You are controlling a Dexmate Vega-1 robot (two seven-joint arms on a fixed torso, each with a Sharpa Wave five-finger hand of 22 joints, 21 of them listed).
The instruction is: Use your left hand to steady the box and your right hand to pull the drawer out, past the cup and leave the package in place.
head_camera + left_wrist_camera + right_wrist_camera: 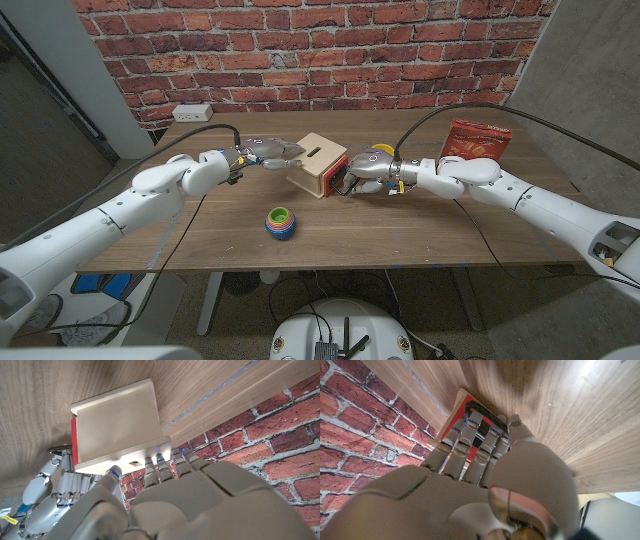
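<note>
A pale wooden box (318,161) stands at mid-table, its red drawer front (343,176) facing my right arm. My left hand (268,152) holds the box's far-left side, with fingers (160,458) and thumb on its end edge. My right hand (364,171) is at the drawer front, fingers (470,435) curled onto the black handle (481,408). In the left wrist view the red front (73,442) sits about flush with the box (117,422). A stack of coloured cups (279,222) stands in front of the box, nearer me. The red package (476,140) stands upright at the right rear.
A yellow object (384,150) peeks out behind my right hand. Black cables run over both arms. A white power strip (191,112) lies at the table's back left, before the brick wall. Bare tabletop (420,230) stretches along the front.
</note>
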